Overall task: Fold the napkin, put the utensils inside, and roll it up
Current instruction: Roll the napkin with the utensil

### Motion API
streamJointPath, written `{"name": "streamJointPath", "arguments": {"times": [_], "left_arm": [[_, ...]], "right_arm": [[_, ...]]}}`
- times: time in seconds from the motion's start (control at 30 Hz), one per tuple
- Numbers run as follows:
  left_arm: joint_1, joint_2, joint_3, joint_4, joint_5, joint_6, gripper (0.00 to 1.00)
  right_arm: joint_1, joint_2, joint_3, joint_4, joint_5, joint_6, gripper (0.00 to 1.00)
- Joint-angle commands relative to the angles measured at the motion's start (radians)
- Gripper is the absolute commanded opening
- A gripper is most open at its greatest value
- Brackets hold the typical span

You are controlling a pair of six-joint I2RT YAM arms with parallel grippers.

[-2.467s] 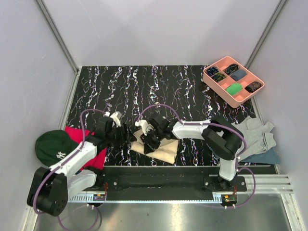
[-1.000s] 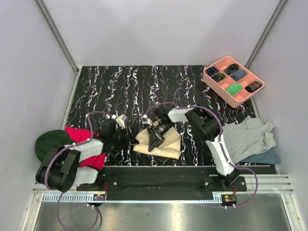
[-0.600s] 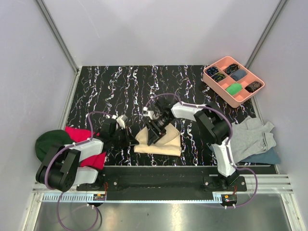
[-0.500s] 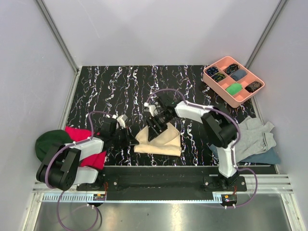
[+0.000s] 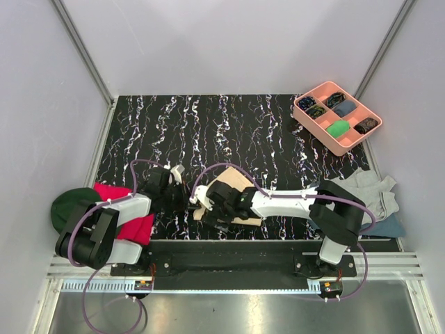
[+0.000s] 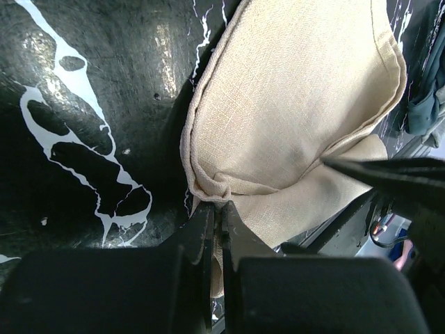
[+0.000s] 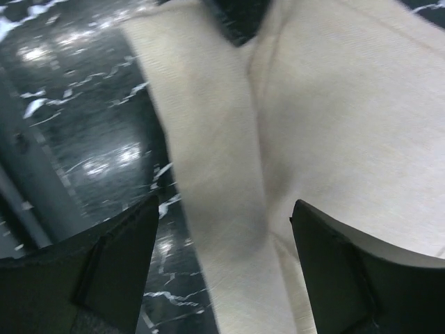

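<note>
You are letting your right gripper (image 7: 222,236) spread wide and empty, shifting it over the folded edge of the napkin (image 7: 334,125) directly beneath its jaws, while your left gripper (image 6: 217,212) is keeping a corner pinched tight at its tips, so the folding is still underway.

Open room lies across the far half of the worktop (image 5: 208,125), from the left wall to the pink tray (image 5: 337,117) in the far right corner. The near centre is crowded. The left claw (image 5: 183,202), pinched on the left edge of the napkin (image 5: 229,186), sits just beside the right claw (image 5: 212,212), whose jaws stand apart over the same cloth, with hardly a gap between them. The right forearm (image 5: 285,203) stretches low along the near edge, barring that strip. At near left a red cloth (image 5: 106,191) and green cap (image 5: 69,209) fill the corner; at near right grey and blue cloths (image 5: 374,189) do likewise.
</note>
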Motion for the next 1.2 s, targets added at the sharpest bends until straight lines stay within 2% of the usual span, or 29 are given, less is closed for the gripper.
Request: {"name": "streamJointPath", "arguments": {"times": [0.0, 0.07, 0.13, 0.17, 0.3, 0.33, 0.37, 0.4, 0.43, 0.47, 0.57, 0.8, 1.0, 1.17], "left_arm": [[0.008, 0.023, 0.013, -0.063, -0.018, 0.027, 0.00], [0.008, 0.022, 0.013, -0.064, -0.016, 0.029, 0.00], [0.007, 0.019, 0.011, -0.066, -0.016, 0.030, 0.00], [0.008, 0.019, 0.011, -0.066, -0.015, 0.029, 0.00], [0.010, 0.010, 0.011, -0.060, -0.005, 0.030, 0.00], [0.010, 0.008, 0.013, -0.052, -0.001, 0.029, 0.00], [0.010, 0.005, 0.013, -0.048, 0.001, 0.027, 0.13], [0.011, -0.009, 0.017, -0.049, -0.001, 0.029, 0.20], [0.016, -0.016, 0.019, -0.055, -0.013, 0.032, 0.27], [0.020, -0.029, 0.029, -0.066, -0.025, 0.043, 0.39], [0.048, -0.085, 0.039, -0.107, -0.071, 0.047, 0.58], [0.082, -0.245, -0.022, -0.147, -0.169, 0.033, 0.61], [0.082, -0.343, -0.084, -0.048, -0.075, 0.026, 0.61], [0.077, -0.299, -0.098, 0.034, 0.007, 0.009, 0.68]], "right_arm": [[0.001, 0.033, 0.013, 0.080, 0.151, -0.045, 0.84], [0.001, 0.059, 0.019, 0.079, 0.162, -0.049, 0.82], [0.003, 0.074, 0.022, 0.073, 0.154, -0.057, 0.75], [0.001, 0.088, 0.025, 0.059, 0.150, -0.057, 0.60], [0.001, 0.113, 0.033, 0.012, 0.061, -0.054, 0.41], [0.000, 0.116, 0.039, -0.002, 0.035, -0.049, 0.39], [-0.002, 0.125, 0.042, -0.027, 0.009, -0.045, 0.38], [-0.005, 0.127, 0.045, -0.038, -0.049, -0.029, 0.35], [-0.006, 0.131, 0.048, -0.047, -0.075, -0.023, 0.33], [-0.011, 0.133, 0.050, -0.061, -0.103, -0.014, 0.32], [-0.036, 0.142, 0.059, -0.096, -0.188, 0.014, 0.29], [-0.131, 0.157, 0.079, -0.124, -0.419, 0.050, 0.28], [-0.210, 0.232, 0.163, -0.197, -0.611, 0.046, 0.27], [-0.286, 0.323, 0.226, -0.261, -0.766, 0.044, 0.24]]}}
